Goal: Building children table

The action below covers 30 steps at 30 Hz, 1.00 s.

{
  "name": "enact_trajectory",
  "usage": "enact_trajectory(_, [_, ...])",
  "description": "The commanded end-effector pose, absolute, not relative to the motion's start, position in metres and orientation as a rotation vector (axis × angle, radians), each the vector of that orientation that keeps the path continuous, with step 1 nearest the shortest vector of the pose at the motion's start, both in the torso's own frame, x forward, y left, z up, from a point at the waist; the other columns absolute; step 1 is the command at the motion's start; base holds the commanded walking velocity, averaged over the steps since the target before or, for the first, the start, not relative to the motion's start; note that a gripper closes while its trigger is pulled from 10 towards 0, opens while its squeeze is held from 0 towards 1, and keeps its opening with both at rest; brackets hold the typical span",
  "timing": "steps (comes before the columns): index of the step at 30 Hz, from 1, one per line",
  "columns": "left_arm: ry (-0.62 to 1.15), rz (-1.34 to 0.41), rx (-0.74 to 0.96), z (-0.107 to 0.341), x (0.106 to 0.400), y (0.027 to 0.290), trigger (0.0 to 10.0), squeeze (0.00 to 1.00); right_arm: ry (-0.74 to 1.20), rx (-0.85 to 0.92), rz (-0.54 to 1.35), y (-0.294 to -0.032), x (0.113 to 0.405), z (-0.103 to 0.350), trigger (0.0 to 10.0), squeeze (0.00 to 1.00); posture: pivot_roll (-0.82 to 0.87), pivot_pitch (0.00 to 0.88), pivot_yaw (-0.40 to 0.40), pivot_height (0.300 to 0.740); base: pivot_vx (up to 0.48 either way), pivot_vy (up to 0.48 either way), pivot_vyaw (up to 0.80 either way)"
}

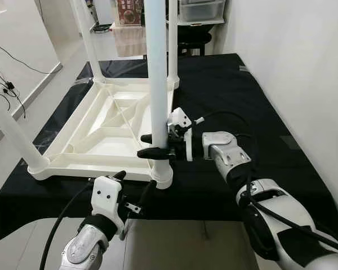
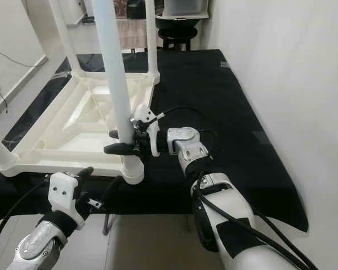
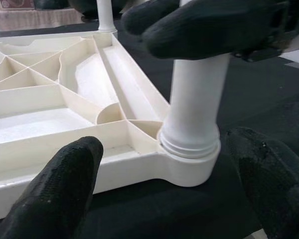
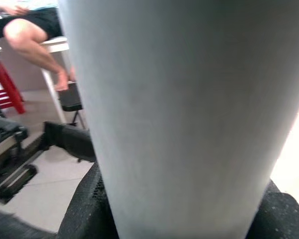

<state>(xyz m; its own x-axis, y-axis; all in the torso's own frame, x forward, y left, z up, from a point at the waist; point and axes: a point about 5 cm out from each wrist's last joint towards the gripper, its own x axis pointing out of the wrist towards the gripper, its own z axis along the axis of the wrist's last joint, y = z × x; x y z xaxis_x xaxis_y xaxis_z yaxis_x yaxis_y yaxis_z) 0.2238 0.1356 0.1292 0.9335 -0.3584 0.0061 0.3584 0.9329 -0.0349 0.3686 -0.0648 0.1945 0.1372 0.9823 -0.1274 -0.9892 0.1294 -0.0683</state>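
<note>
White kids' tabletop (image 1: 110, 132) lies upside down on black-covered surface (image 1: 225, 95), w/ legs sticking up at corners. Right pincer (image 1: 156, 145) is clamped round the near-corner leg (image 1: 156, 84) just above its socket (image 1: 163, 174). Left pincer (image 1: 133, 190) hangs wide open, holding nothing, just in front of that socket at surface edge.

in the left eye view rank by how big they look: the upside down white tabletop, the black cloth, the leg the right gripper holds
1. black cloth, covering the most area
2. white tabletop, lying upside down on the cloth
3. table leg, clamped by the right gripper; it is cut off at the top edge and nearer the camera, so its true length is unsure
</note>
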Motion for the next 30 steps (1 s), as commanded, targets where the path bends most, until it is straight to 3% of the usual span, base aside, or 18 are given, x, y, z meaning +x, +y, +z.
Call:
enact_trajectory(1, [0.024,-0.368,-0.044,0.126,0.222,0.136,10.0,0.0,0.097,-0.089,1.491,-0.065,0.362,0.18,0.0,0.0,0.03,0.068,0.005,0.74,0.0,0.0,0.0])
enact_trajectory(6, [0.022,-0.368,-0.044,0.127,0.222,0.136,10.0,0.0,0.069,-0.131,1.46,-0.067,0.354,0.17,0.0,0.0,0.03,0.079,-0.001,0.74,0.0,0.0,0.0])
enact_trajectory(7, [0.022,-0.366,-0.042,0.127,0.221,0.137,10.0,0.0,0.051,-0.132,1.333,-0.061,0.354,0.165,0.0,0.0,0.03,0.084,-0.007,0.74,0.0,0.0,0.0])
enact_trajectory(8, [0.021,-0.364,-0.04,0.127,0.22,0.139,10.0,0.0,0.018,-0.071,0.941,-0.058,0.366,0.163,0.0,0.0,0.03,0.094,-0.007,0.74,0.0,0.0,0.0])
enact_trajectory(9, [0.02,-0.36,-0.038,0.128,0.221,0.141,10.0,0.0,0.058,-0.013,0.733,-0.05,0.347,0.138,0.0,0.0,0.01,0.102,0.008,0.74,0.0,0.0,0.0])
enact_trajectory(10, [0.02,-0.36,-0.038,0.128,0.221,0.141,10.0,0.0,0.058,-0.013,0.733,-0.05,0.347,0.138,0.0,0.0,0.01,0.102,0.008,0.74,0.0,0.0,0.0])
enact_trajectory(12, [0.022,-0.359,-0.026,0.128,0.222,0.145,10.0,0.0,-0.054,-0.063,0.55,-0.053,0.341,0.149,0.0,0.0,-0.03,0.096,0.032,0.74,0.0,0.0,0.0])
enact_trajectory(19, [0.024,-0.369,-0.032,0.128,0.224,0.144,10.0,0.0,0.003,-0.126,0.637,-0.045,0.341,0.139,0.0,0.0,0.0,0.081,0.023,0.74,0.0,0.0,0.0])
enact_trajectory(20, [0.02,-0.357,-0.032,0.128,0.225,0.145,10.0,0.0,-0.005,-0.14,0.639,-0.045,0.34,0.141,0.9,0.0,0.0,0.081,0.017,0.74,0.0,0.0,0.0])
enact_trajectory(21, [0.017,-0.349,-0.033,0.128,0.225,0.145,10.0,0.0,0.002,-0.137,0.633,-0.046,0.339,0.141,10.0,0.0,0.01,0.077,0.015,0.74,0.0,0.0,0.0])
enact_trajectory(22, [0.016,-0.345,-0.033,0.128,0.225,0.145,10.0,0.0,0.007,-0.128,0.615,-0.047,0.338,0.141,10.0,0.0,0.0,0.076,0.016,0.74,0.0,0.0,0.0])
enact_trajectory(23, [0.016,-0.346,-0.034,0.128,0.225,0.144,10.0,0.0,0.026,-0.088,0.644,-0.045,0.338,0.141,10.0,1.0,0.01,0.075,0.016,0.74,0.0,0.0,0.0])
enact_trajectory(30, [0.022,-0.358,-0.038,0.128,0.226,0.143,10.0,0.0,0.042,0.04,0.799,-0.031,0.334,0.152,10.0,1.0,0.01,0.069,0.022,0.74,0.0,0.0,0.0])
